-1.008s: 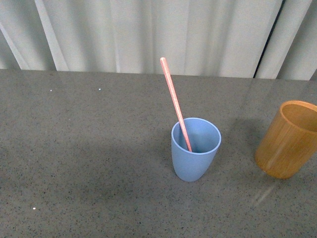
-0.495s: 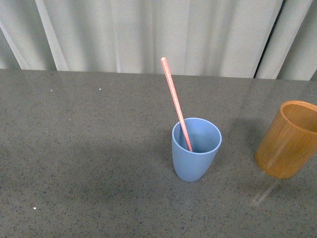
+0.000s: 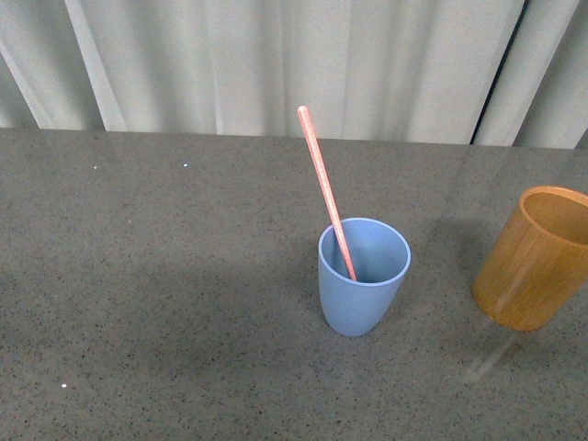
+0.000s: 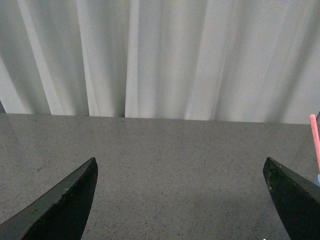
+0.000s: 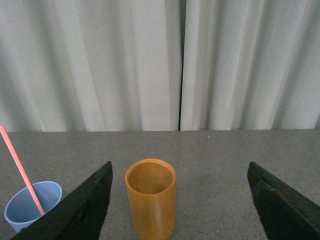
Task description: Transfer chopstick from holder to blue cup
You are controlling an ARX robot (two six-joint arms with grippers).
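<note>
A pink-red chopstick (image 3: pixel 324 193) stands in the light blue cup (image 3: pixel 362 287) near the table's middle, leaning back and to the left. The orange-tan wooden holder (image 3: pixel 533 262) stands upright at the right edge of the front view. In the right wrist view the holder (image 5: pixel 150 197) looks empty and sits ahead of my open right gripper (image 5: pixel 180 175), with the blue cup (image 5: pixel 31 202) and chopstick (image 5: pixel 20 169) further off to one side. My left gripper (image 4: pixel 180 170) is open over bare table; the chopstick's tip (image 4: pixel 314 136) shows at that view's edge. Neither arm appears in the front view.
A grey speckled tabletop (image 3: pixel 165 276) stretches under both cups. Pale pleated curtains (image 3: pixel 276 64) hang behind the table's far edge.
The scene stays nearly still; only a slight shake of the picture shows between the earlier frames and now. The chopstick keeps its lean inside the blue cup.
</note>
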